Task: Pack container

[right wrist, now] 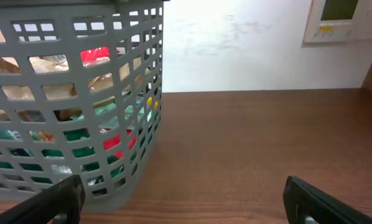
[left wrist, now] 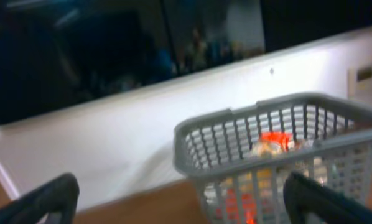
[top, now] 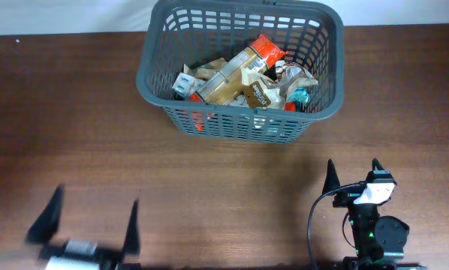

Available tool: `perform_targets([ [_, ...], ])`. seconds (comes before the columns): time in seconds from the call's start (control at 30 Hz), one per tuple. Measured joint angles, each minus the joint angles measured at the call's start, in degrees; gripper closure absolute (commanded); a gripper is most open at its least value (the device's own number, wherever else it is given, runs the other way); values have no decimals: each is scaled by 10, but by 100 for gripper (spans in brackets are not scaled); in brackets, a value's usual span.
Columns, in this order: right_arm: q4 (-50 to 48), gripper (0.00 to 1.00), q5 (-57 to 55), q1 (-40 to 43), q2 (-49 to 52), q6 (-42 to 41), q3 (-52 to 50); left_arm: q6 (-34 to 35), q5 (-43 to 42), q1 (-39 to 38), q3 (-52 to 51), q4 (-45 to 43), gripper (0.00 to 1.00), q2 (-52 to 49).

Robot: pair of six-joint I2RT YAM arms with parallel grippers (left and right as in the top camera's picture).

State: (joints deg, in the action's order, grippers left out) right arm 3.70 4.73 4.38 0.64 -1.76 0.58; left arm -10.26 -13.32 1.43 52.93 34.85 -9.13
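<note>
The dark grey slotted container [top: 152,81] stands at the far middle of the brown table, filled with several food packets [top: 247,79], among them a long one with an orange-red end. It also shows in the left wrist view [left wrist: 248,127] and the right wrist view [right wrist: 80,99]. My left gripper [top: 91,217] is open and empty at the near left of the table, blurred. My right gripper [top: 354,174] is open and empty at the near right, well in front of the container. Its fingertips show at the bottom corners of the right wrist view [right wrist: 183,202].
A white wall [right wrist: 248,43] runs behind the table, with a wall panel [right wrist: 341,18] at the upper right. Bare brown tabletop [top: 232,195] lies between the grippers and the container.
</note>
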Motion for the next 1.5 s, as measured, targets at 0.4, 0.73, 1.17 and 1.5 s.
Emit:
perform_targets([
  [0.4, 0, 1, 0, 0, 0, 0, 0, 0, -8, 0, -399, -362, 1, 80],
  [0.73, 0, 1, 0, 0, 0, 0, 0, -24, 42, 3, -491, -386, 1, 82],
  [1.17, 0, 1, 0, 0, 0, 0, 0, -26, 66, 12, -520, -308, 1, 83],
  [1.5, 0, 1, 0, 0, 0, 0, 0, -26, 68, 12, -520, -308, 1, 83],
])
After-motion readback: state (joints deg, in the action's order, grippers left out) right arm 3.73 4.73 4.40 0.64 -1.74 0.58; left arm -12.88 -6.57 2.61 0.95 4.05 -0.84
